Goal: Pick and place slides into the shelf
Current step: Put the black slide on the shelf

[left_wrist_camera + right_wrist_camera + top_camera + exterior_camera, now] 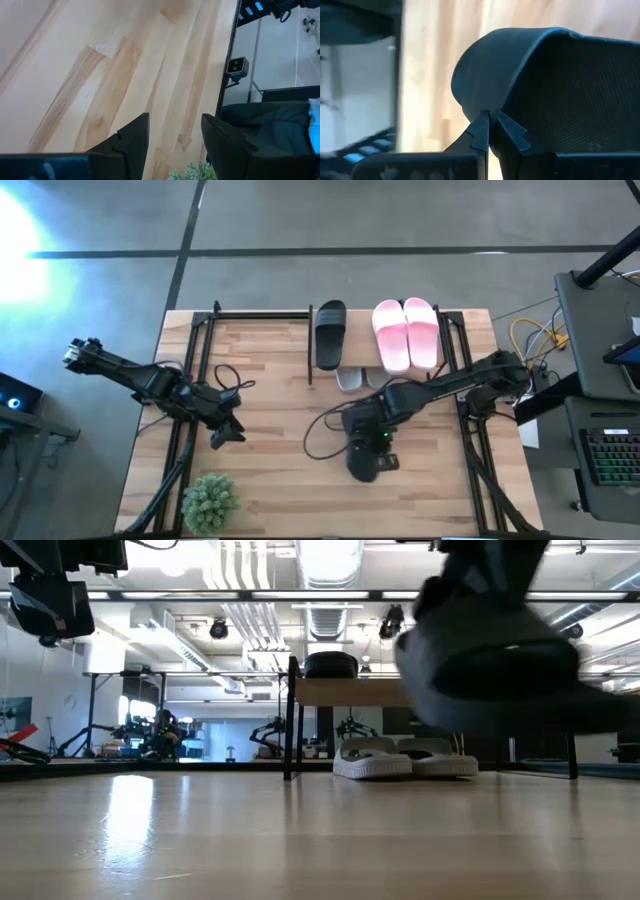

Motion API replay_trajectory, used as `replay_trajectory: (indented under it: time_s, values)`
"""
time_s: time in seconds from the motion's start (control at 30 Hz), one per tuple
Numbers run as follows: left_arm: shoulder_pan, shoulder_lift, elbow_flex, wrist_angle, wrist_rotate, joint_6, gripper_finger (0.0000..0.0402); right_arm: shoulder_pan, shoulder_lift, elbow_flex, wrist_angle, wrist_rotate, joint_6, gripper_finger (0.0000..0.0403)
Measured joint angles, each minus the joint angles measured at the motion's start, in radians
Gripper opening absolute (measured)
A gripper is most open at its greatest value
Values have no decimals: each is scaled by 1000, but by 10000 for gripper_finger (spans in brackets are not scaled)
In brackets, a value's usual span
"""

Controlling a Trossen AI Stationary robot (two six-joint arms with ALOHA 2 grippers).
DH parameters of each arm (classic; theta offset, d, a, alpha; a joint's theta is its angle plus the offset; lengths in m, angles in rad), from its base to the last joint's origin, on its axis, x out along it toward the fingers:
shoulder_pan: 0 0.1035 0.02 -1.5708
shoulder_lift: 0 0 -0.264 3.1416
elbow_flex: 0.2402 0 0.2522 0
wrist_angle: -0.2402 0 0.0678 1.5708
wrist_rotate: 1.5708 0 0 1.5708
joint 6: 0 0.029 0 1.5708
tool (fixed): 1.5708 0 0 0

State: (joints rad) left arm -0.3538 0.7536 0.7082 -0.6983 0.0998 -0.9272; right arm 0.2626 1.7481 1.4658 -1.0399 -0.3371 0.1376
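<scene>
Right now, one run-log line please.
right gripper: shut on black slide, lifted | left gripper: open, idle | shelf: black, pink slides placed

One slide (545,85) between right jaws, above counter (270,430); shelf (300,330) with more slides (405,335) beyond them.

Dark jointed arms, black cables
</scene>
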Motion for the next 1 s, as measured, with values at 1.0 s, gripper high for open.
replay_trajectory:
  time_s: [1.0]
  values:
    - [0,72,0,39,-6,20,166,287,-83,-447,651,1068,2099,13]
